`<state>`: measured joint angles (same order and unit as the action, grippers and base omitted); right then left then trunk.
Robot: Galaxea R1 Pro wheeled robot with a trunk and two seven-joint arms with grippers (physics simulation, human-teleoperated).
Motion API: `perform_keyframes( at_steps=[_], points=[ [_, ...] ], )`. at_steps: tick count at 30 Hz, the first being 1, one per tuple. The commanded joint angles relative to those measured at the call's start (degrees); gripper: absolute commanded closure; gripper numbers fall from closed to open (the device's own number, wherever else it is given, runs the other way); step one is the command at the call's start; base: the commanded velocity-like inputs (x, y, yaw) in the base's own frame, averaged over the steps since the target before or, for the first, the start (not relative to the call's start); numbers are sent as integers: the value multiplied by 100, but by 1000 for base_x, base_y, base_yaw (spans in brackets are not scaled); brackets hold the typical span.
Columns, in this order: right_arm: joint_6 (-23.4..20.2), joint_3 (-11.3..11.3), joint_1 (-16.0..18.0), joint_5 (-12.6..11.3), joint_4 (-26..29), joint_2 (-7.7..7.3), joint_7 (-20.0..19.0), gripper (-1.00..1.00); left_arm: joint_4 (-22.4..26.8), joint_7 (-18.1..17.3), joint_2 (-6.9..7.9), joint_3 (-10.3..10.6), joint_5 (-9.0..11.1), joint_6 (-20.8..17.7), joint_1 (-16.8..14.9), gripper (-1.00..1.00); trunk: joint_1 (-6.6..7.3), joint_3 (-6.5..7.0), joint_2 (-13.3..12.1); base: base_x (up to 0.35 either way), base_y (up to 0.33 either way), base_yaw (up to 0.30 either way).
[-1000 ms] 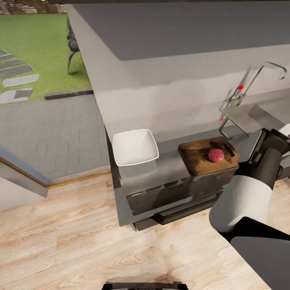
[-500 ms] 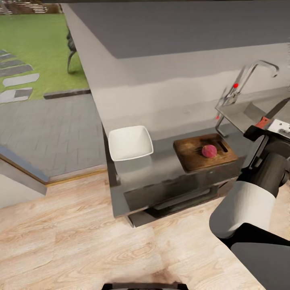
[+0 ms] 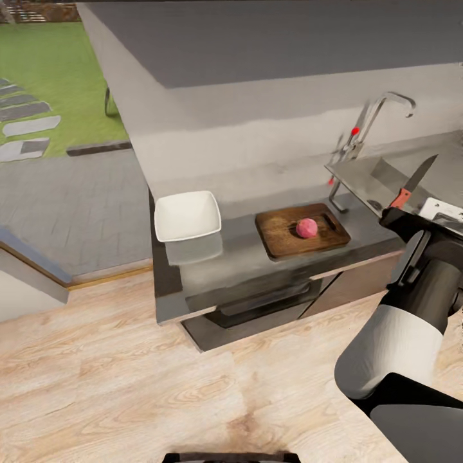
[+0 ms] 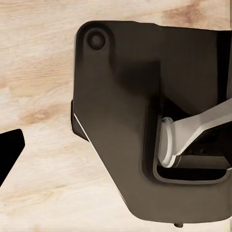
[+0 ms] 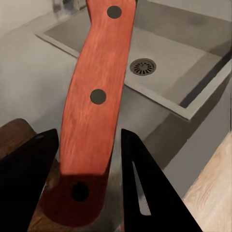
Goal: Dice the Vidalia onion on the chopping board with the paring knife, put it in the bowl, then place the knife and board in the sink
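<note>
The whole head view has slid since a second ago, so the camera has turned; the board, onion and bowl keep their places on the desk. What has truly changed is the right arm: it has come up, and the knife (image 3: 411,183) now stands in view, blade tilted up and away over the sink (image 3: 386,173).

The right gripper (image 5: 87,159) is clamped on the knife's orange-red handle (image 5: 96,92), one dark finger (image 5: 24,179) on each side. In the right wrist view the basin and its round drain (image 5: 143,66) lie beyond the handle.

The onion (image 3: 307,227), a small pinkish ball, sits whole on the board (image 3: 283,235), near the slot handle. The bowl (image 3: 187,215) rests well apart from the board, at the desk's (image 3: 244,257) corner. The tap (image 3: 376,112) rises behind the sink.

The right arm's white and dark links cover the desk's near edge by the sink.

The left wrist view shows the wood floor (image 4: 38,96) and a dark part of the robot (image 4: 121,121); whether the left gripper is released or clenched I cannot tell.
</note>
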<state>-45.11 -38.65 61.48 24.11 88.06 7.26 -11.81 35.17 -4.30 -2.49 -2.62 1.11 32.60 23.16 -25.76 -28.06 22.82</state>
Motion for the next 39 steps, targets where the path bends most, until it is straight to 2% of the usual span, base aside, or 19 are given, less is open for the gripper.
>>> perform_keyframes(
  at_steps=[1,3,6,10,17,19,20,22,23,24,26,29,30,32,33,34,36,39],
  points=[
    [-16,-12,-10,106,23,4,-153,100,13,-45,-6,-28,12,1,4,-100,-3,-8,10,-42,-209,0],
    [-16,-11,-30,345,43,10,-404,100,23,-45,-6,-28,12,1,4,-100,-3,-8,10,-18,-206,0],
    [-9,-11,-38,777,52,20,-1193,100,38,-45,-6,-28,12,1,4,-100,-3,-8,10,-4,-177,0],
    [-7,-11,-39,1106,53,27,-1721,100,44,-45,-6,-28,12,1,4,-100,-3,-8,10,-1,-124,0],
    [2,-1,-68,1162,54,51,-1932,100,28,-45,-6,-28,12,1,4,-100,-3,-8,10,0,-72,0],
    [15,55,-159,1176,57,47,-2104,100,25,-45,-6,-29,12,1,4,-100,-3,-8,10,0,-25,0],
    [20,194,-193,1196,79,33,-2176,100,22,-45,-6,-28,12,0,4,-100,-3,-8,10,0,-12,0],
    [25,725,-232,1229,211,-16,-2249,100,18,-45,-6,-28,12,-3,4,-100,-3,-8,10,0,-7,0],
    [24,880,-237,1241,236,-30,-2259,100,18,-45,-6,-30,12,-2,4,-100,-3,-8,10,0,-4,0],
    [22,1177,-245,1285,271,-51,-2274,100,14,-45,-6,-32,12,-4,4,-100,-3,-8,10,0,-3,0],
    [26,1698,-253,1515,309,-72,-2289,100,12,-45,-6,-32,12,-6,4,-100,-3,-8,10,0,-1,0],
    [33,2573,-258,2074,334,-71,-2289,100,17,-45,-6,-32,16,-7,4,-100,-3,-8,10,0,-2,0],
    [33,2748,-258,2151,336,-71,-2286,100,17,-45,-6,-33,17,-8,4,-100,-3,-8,10,0,-16,0],
    [32,3446,-259,2346,340,-73,-2271,100,19,-45,-6,-34,16,-8,4,-100,-3,-8,10,0,-60,0],
    [29,3908,-259,2420,346,-74,-2259,100,26,-45,-6,-35,18,-8,4,-100,-3,-8,10,0,-104,0],
    [25,4151,-259,2464,349,-75,-2245,100,29,-45,-6,-34,19,-8,4,-100,-3,-8,10,0,-117,0],
    [19,4498,-259,2627,348,-75,-2206,100,32,-45,-6,-35,20,-8,4,-100,-3,-8,10,30,-133,0],
    [13,4598,-259,2878,345,-71,-2181,100,47,-45,-6,-36,21,-8,4,-100,-3,-8,10,89,-148,3]
  ],
)
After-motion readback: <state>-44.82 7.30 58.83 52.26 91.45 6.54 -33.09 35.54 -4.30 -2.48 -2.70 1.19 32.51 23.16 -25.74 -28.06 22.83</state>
